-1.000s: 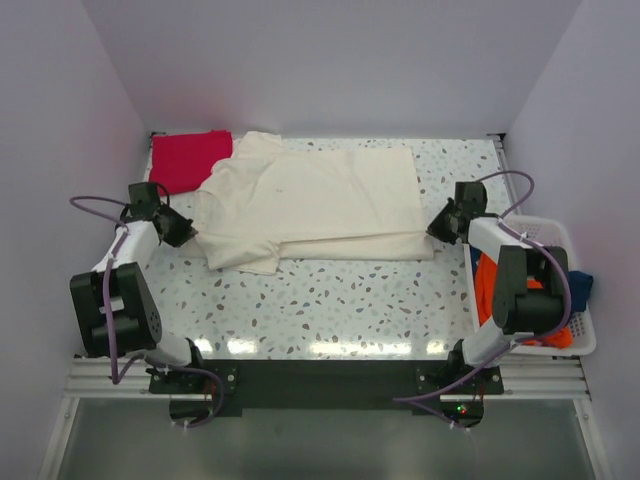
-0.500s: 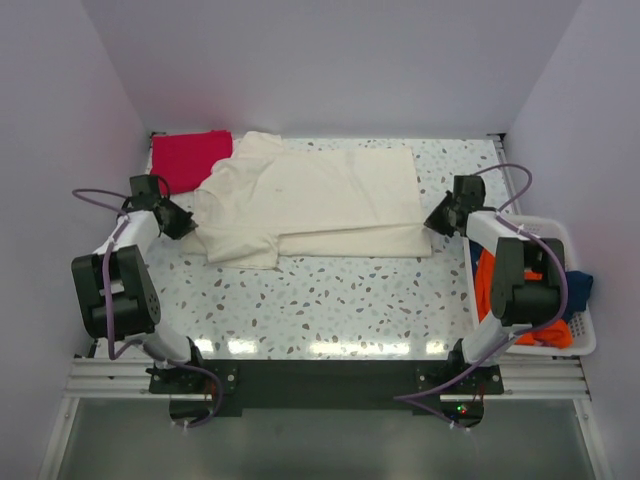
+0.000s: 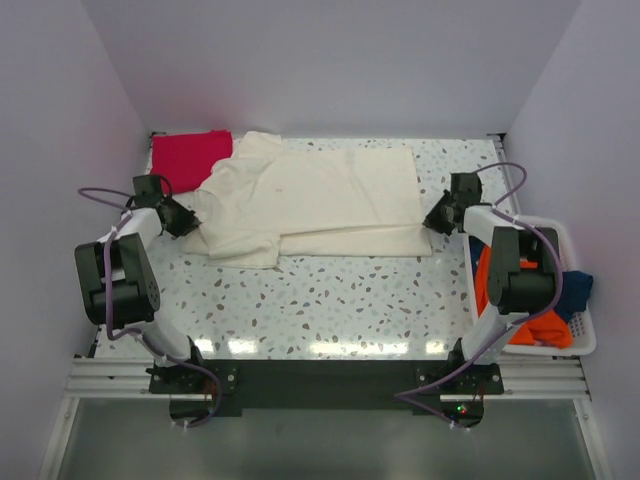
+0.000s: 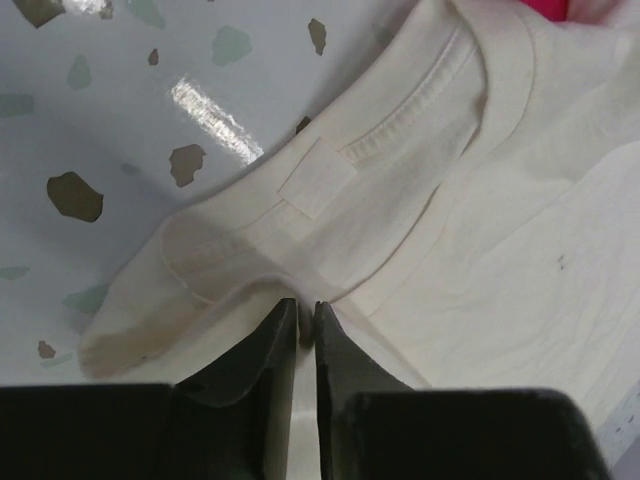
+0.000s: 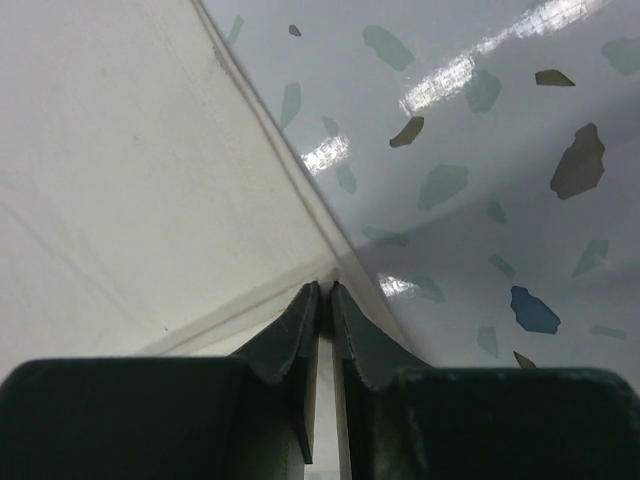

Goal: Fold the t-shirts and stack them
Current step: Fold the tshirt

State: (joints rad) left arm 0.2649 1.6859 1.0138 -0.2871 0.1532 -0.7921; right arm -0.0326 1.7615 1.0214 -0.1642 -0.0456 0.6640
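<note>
A large cream t-shirt (image 3: 310,195) lies across the far half of the speckled table, partly folded. My left gripper (image 3: 186,222) is shut on its left edge near the collar (image 4: 420,110); in the left wrist view my gripper (image 4: 305,310) pinches the cream cloth. My right gripper (image 3: 432,222) is shut on the shirt's right hem corner; in the right wrist view my gripper (image 5: 325,292) pinches it. A red t-shirt (image 3: 188,157) lies folded at the far left corner, partly under the cream one. Orange (image 3: 497,285) and blue (image 3: 580,287) t-shirts sit in a basket at the right.
A white plastic basket (image 3: 568,345) stands off the table's right side beside my right arm. White walls close in on three sides. The speckled tabletop (image 3: 330,300) stretches in front of the cream shirt.
Both grippers have moved a little away from me and inward, carrying the cream shirt's near edge with them; the shirt's near fold now lies slightly farther back.
</note>
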